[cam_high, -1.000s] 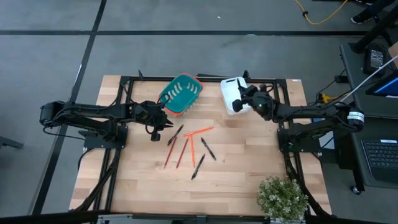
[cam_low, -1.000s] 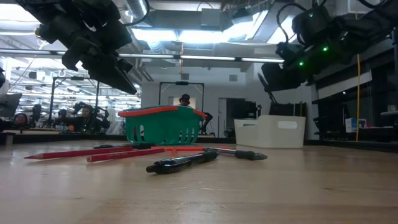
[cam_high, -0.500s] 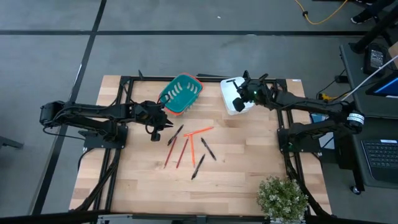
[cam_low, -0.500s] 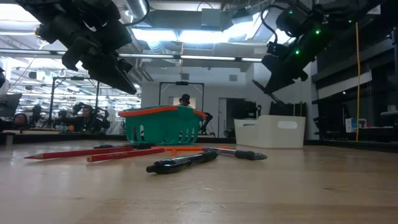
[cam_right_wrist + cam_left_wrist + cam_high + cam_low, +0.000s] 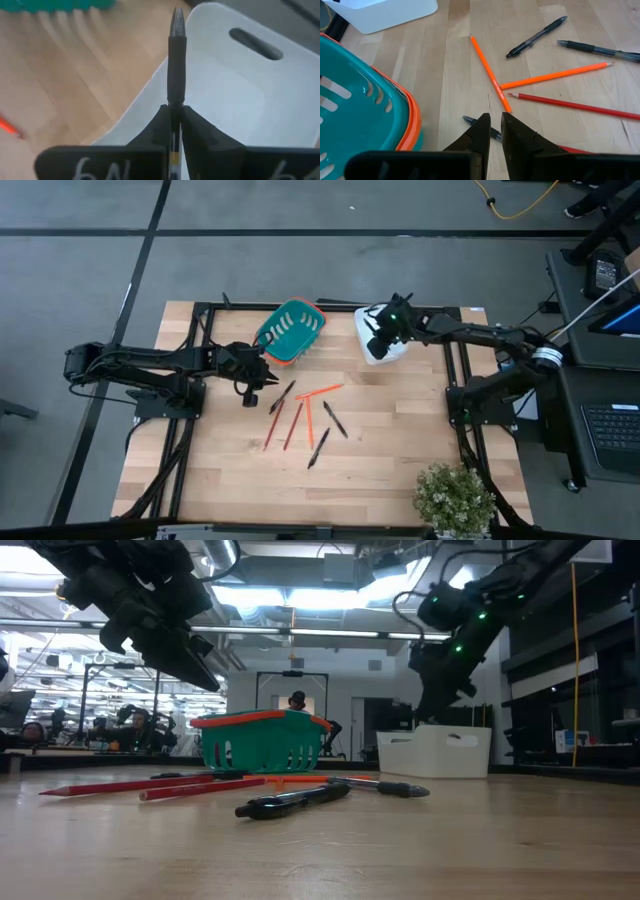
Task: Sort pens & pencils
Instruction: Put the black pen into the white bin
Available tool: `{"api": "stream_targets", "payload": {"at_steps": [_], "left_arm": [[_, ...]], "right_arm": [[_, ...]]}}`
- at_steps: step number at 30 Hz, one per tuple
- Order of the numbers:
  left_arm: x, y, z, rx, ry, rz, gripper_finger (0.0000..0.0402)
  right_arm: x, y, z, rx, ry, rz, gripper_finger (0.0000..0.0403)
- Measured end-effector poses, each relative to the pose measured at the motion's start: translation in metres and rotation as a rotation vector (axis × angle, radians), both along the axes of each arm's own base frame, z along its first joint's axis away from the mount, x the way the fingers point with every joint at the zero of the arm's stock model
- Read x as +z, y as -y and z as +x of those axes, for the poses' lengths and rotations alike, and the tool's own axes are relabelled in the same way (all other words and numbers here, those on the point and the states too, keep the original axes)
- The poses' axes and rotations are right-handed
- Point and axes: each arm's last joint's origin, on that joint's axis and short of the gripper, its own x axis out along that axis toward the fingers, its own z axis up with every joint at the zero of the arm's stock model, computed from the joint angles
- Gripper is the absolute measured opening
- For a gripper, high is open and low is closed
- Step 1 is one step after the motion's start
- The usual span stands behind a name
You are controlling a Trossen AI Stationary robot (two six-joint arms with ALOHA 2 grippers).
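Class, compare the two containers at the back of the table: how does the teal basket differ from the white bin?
The teal basket has slotted sides and an orange rim; the white bin has solid walls with a handle cutout. The right gripper holds a pen above the white bin, while the left gripper hangs beside the teal basket, empty. Both stand on the table.

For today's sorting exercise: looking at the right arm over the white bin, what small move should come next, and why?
Probably open the fingers and drop it. The right gripper is shut on a black pen, which hangs above the white bin; other pens and pencils lie unsorted on the table.
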Motion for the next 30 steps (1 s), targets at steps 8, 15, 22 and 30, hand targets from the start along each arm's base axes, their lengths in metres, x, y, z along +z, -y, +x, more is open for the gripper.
{"api": "stream_targets", "payload": {"at_steps": [8,15,22,30], "left_arm": [[0.000,0.000,0.000,0.001,0.000,0.000,0.0041],[0.000,0.000,0.000,0.001,-0.001,-0.001,0.0041],[0.000,0.000,0.000,0.001,-0.003,-0.001,0.0041],[0.000,0.000,0.000,0.001,-0.003,-0.001,0.0041]], "right_arm": [[0.001,0.019,0.023,0.035,-0.160,0.089,0.0027],[-0.015,0.025,0.033,0.051,-0.244,0.175,0.0027],[-0.029,0.027,0.035,0.051,-0.276,0.197,0.0027],[-0.029,0.029,0.034,0.041,-0.285,0.193,0.0027]]}}
